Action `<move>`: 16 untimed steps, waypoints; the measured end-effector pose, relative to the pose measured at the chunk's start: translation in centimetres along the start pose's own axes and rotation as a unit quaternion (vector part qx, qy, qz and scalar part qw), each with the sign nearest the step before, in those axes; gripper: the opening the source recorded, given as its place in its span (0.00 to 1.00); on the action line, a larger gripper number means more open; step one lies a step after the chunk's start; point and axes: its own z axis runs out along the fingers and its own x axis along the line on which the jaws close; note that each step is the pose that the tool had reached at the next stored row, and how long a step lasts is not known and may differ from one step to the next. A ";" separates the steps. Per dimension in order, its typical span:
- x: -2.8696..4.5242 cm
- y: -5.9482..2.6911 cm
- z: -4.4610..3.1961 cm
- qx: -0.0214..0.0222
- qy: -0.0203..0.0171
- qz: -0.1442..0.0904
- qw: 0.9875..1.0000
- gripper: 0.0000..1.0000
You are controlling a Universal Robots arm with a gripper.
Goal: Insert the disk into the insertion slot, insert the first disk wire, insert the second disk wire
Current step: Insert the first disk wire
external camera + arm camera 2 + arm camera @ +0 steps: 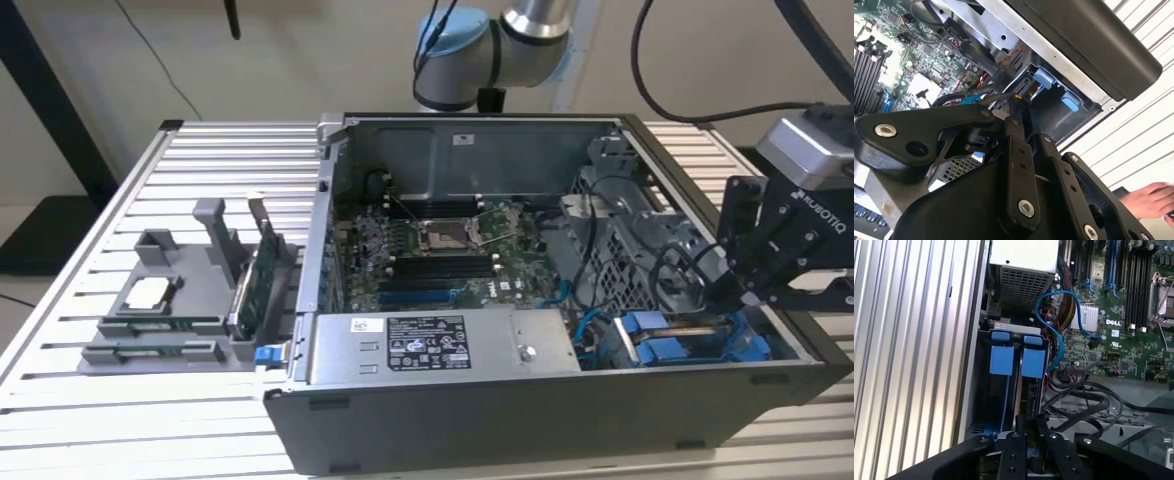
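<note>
The disk [1032, 363] stands edge-on in the insertion slot [1026, 332] of the dark drive cage, with its blue carrier tab showing. A second blue carrier [1002, 360] sits in the bay beside it. My gripper [1030, 429] hangs just over the disk's connector edge. Its fingers are shut on a small black wire connector [1019, 98] with a black cable [961, 97] trailing from it. In the exterior view the gripper [747, 295] is at the case's right side, above the blue carriers [667, 345].
The open computer case [561, 415] lies on a slatted aluminium table [160, 430]. A power supply [427, 345], loose black cables [1081, 400] and a blue cable [1054, 330] crowd the cage. A grey parts fixture [174, 300] stands at the exterior view's left. A person's hand [1149, 199] rests nearby.
</note>
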 end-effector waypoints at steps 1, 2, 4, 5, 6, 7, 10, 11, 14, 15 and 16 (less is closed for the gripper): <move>0.00 0.01 0.05 0.001 0.000 0.000 1.000 0.19; 0.00 0.04 0.11 0.003 0.000 0.000 1.000 0.19; 0.00 0.16 0.19 0.006 0.000 0.000 1.000 0.19; -0.01 0.30 0.24 0.008 0.001 -0.001 1.000 0.19; -0.02 0.44 0.33 0.010 0.001 -0.001 1.000 0.19; -0.03 0.55 0.41 0.011 0.001 -0.001 1.000 0.19; -0.17 0.63 0.65 0.014 0.002 -0.001 1.000 0.19; -0.24 0.61 0.72 0.014 0.002 -0.001 1.000 0.19; -0.37 0.58 0.94 0.017 0.002 0.003 1.000 0.19; -0.40 0.57 1.01 0.017 0.001 0.007 1.000 0.19; -0.43 0.56 1.07 0.018 0.001 0.010 1.000 0.19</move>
